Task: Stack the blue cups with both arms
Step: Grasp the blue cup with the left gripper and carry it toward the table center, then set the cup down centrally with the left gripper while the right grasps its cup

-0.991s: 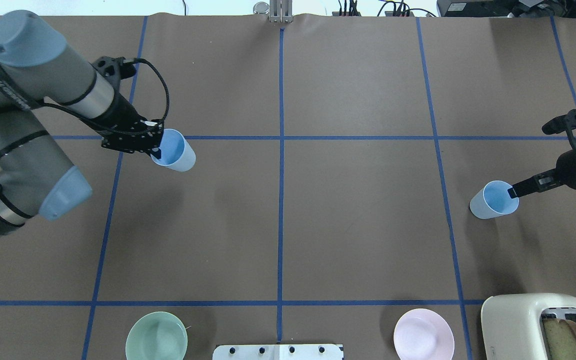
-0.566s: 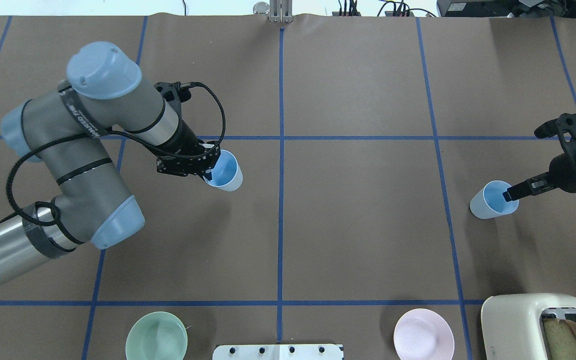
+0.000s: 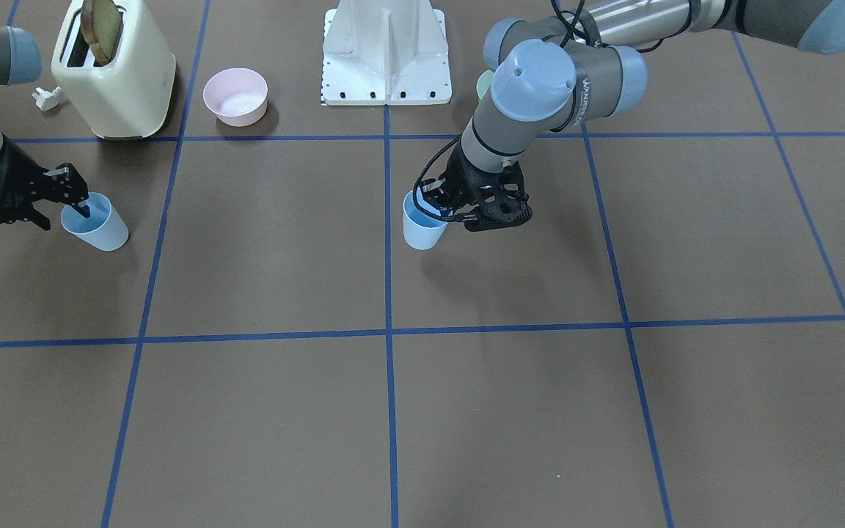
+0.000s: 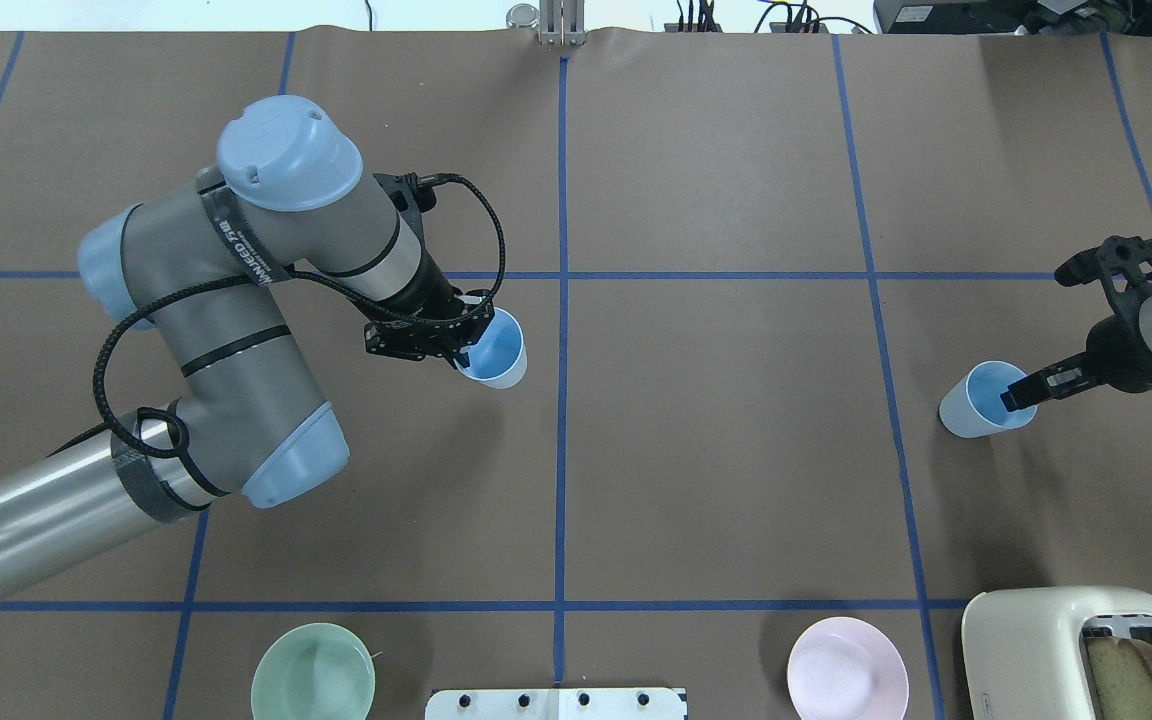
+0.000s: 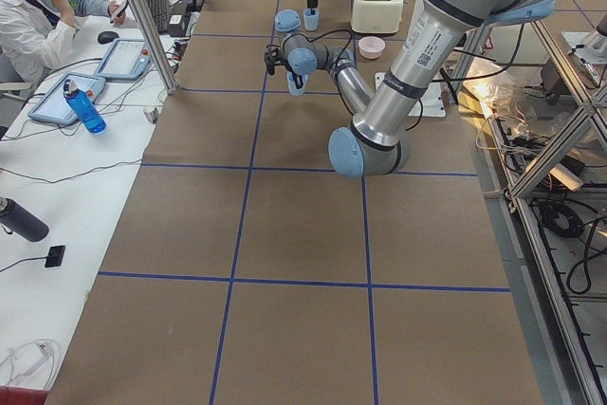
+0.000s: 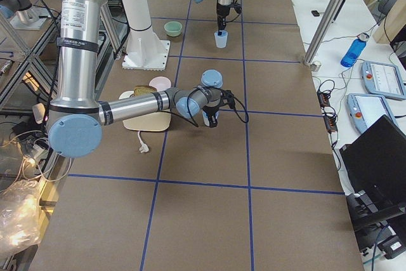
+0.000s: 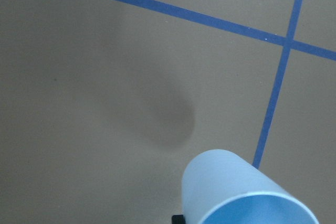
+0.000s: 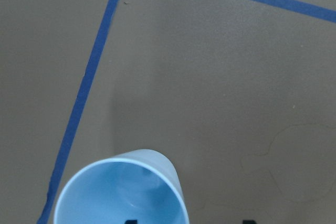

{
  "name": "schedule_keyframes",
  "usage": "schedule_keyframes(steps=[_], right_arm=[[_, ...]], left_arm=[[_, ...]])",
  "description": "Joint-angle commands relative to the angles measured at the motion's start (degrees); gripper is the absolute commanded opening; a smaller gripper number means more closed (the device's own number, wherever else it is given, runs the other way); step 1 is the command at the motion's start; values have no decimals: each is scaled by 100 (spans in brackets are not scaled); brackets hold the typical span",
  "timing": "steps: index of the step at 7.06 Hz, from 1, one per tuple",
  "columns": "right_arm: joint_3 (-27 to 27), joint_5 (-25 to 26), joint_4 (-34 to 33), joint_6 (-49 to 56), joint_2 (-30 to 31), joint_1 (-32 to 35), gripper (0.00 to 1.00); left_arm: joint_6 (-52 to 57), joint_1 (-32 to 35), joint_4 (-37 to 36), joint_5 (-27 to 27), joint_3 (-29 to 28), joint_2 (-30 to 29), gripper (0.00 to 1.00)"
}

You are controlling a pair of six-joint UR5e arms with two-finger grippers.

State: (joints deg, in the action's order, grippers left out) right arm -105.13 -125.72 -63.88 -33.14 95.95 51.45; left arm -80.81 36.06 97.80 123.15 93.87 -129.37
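My left gripper (image 4: 458,346) is shut on the rim of one blue cup (image 4: 494,350) and holds it above the table, just left of the centre line. It also shows in the front view (image 3: 422,226) and low in the left wrist view (image 7: 247,192). The other blue cup (image 4: 976,402) stands upright on the table at the right. My right gripper (image 4: 1016,396) is open and straddles its rim, with one finger inside the cup and one outside. The right wrist view shows this cup (image 8: 121,192) with the fingertips apart at the bottom edge.
A cream toaster (image 4: 1036,650) holding bread, a pink bowl (image 4: 846,668) and a pale-green bowl (image 4: 313,672) stand along the robot's edge, beside the white pedestal (image 3: 386,51). An operator (image 5: 28,16) sits at the side desk.
My left arm has carried its blue cup to the right, from the left column to near the centre line. My right gripper has shifted slightly over its cup's rim; that cup has not moved.
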Motion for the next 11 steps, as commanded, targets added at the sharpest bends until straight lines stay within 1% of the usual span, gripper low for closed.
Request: schedule_keyframes(steps=[1,2,3,4,5,6,7,8,10,11], right_arm=[[2,4,-64,0,-24,-21,38],[2,4,-72,9,-24,-12,25],[10,4,-72,9,-24,14,10],[10,4,-151,9,-24,14,0],[2,4,-178,9,-32,58,0],[-7,-13,-186,18,-59,119,0],[-25,-57,-204,18,-68,207,0],[-68,-92,-422,18,-198,330,0],[-304,-93,-1289,18,-760,532,0],[-437,-93,-1590,18,-927,559,0]], left_arm=[[-144,-160,29,-116,-202,-202,0],[-180,-204,29,-124,-255,-298,0],[-180,-213,37,-125,-333,-360,0],[-180,-257,38,-125,-456,-448,0],[-172,-292,38,-133,-588,-553,0],[-172,-353,46,-290,-598,-571,0],[-180,-406,55,-326,-624,-571,0],[-180,-424,55,-335,-668,-580,0],[-172,-450,64,-414,-774,-589,0],[-163,-450,73,-415,-782,-580,0]])
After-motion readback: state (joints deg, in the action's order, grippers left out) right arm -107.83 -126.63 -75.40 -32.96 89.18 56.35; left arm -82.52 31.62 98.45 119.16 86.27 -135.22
